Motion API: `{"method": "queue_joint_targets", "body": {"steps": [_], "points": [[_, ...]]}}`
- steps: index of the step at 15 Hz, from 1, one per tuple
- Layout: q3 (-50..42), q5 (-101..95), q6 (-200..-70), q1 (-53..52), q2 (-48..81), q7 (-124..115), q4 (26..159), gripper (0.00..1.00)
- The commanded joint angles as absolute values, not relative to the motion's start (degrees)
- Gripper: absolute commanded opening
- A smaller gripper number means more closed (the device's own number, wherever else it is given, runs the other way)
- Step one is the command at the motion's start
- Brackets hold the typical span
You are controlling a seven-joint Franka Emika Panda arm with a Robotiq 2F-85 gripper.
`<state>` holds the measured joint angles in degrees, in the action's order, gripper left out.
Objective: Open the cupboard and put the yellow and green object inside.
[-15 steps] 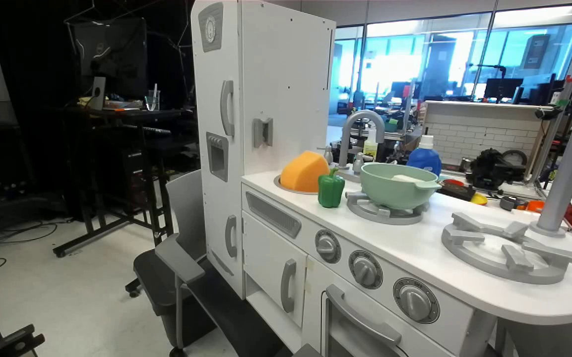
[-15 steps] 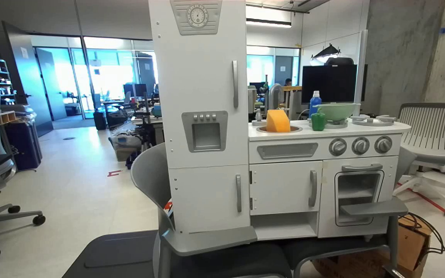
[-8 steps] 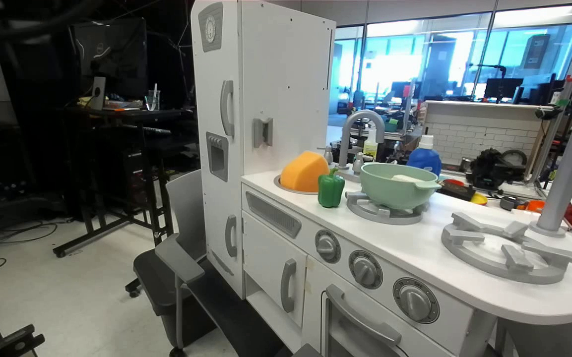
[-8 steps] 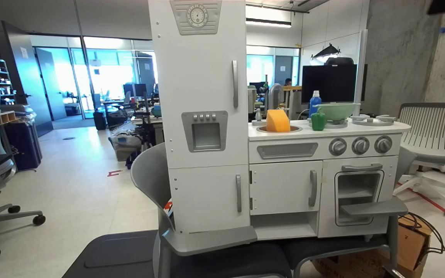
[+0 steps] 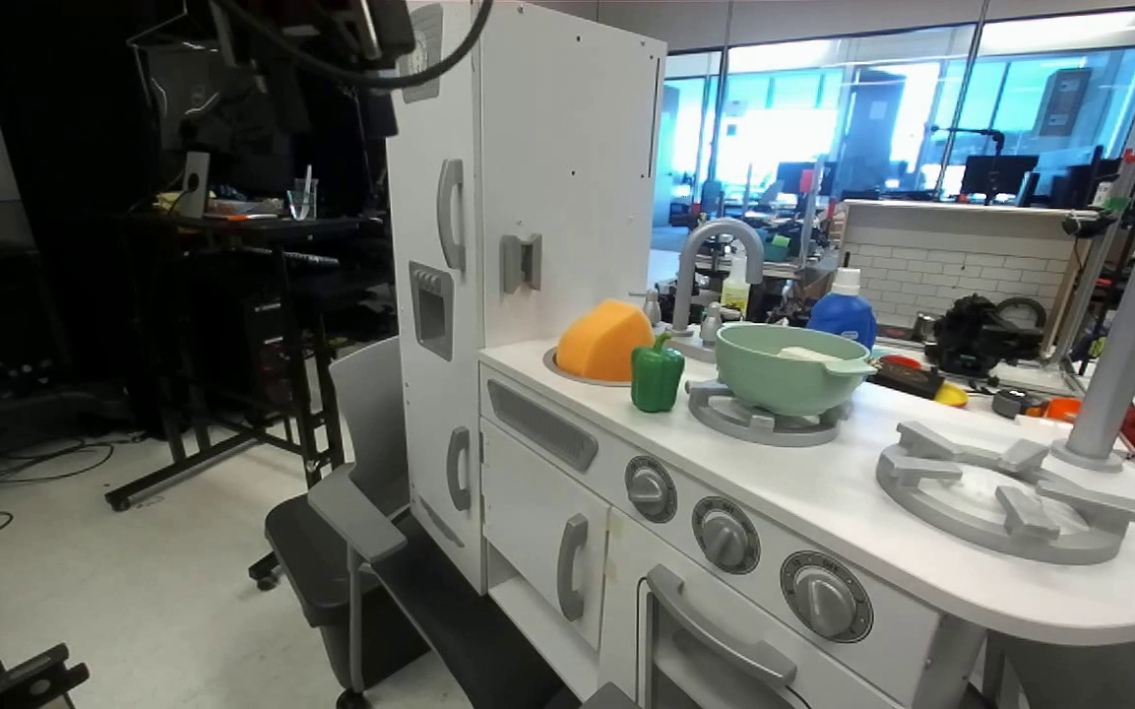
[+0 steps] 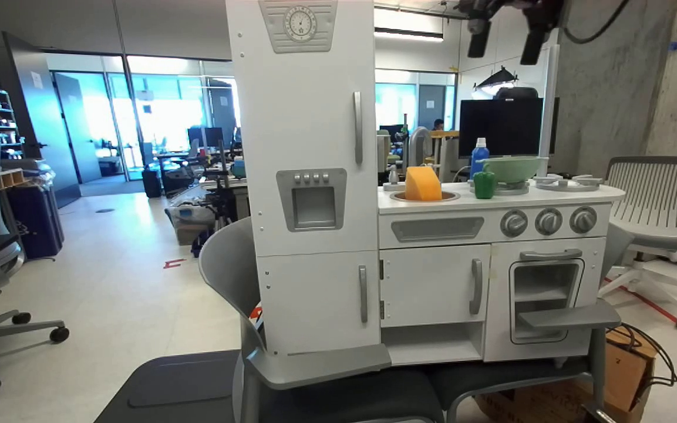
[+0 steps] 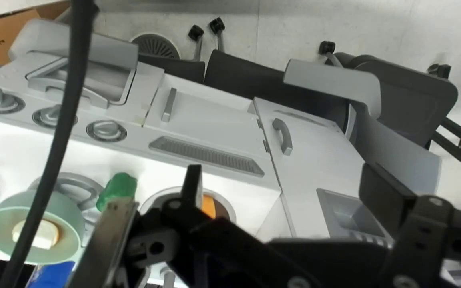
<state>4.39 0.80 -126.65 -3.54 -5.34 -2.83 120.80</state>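
The cupboard is the tall white tower's upper compartment; its door (image 6: 303, 123) is shut and has a grey handle (image 6: 357, 128). The door shows side-on in an exterior view (image 5: 422, 226). The yellow-orange lump (image 5: 603, 343) (image 6: 423, 184) sits in the round sink beside the tower; my finger partly hides it in the wrist view (image 7: 208, 206). The green pepper-shaped piece (image 5: 657, 379) (image 6: 484, 184) (image 7: 119, 187) stands upright on the counter near it. My gripper (image 6: 504, 51) is open and empty, high above the counter; it also shows in the wrist view (image 7: 288, 180) and an exterior view (image 5: 336, 113).
A pale-green bowl (image 5: 786, 372) stands on a burner beside the green piece, with a blue bottle (image 5: 841, 320) behind it. A grey faucet (image 5: 720, 236) rises behind the sink. Chairs (image 5: 360, 517) stand against the front. A grey post (image 5: 1133, 276) rises at the counter's end.
My arm and open gripper have come into both exterior views from the top edge and moved nearer the tower. The door, the lump and the green piece have not moved.
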Motion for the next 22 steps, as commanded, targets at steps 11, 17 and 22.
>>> {"method": "queue_joint_targets", "body": {"steps": [11,17,22], "points": [[4.2,-7.2,-122.9,-12.8,32.8,-15.3,74.9,1.00],[3.4,-6.5,-119.1,-13.9,37.3,-15.4,67.9,1.00],[4.6,-4.6,-116.5,-13.9,36.0,-15.2,70.4,1.00]]}}
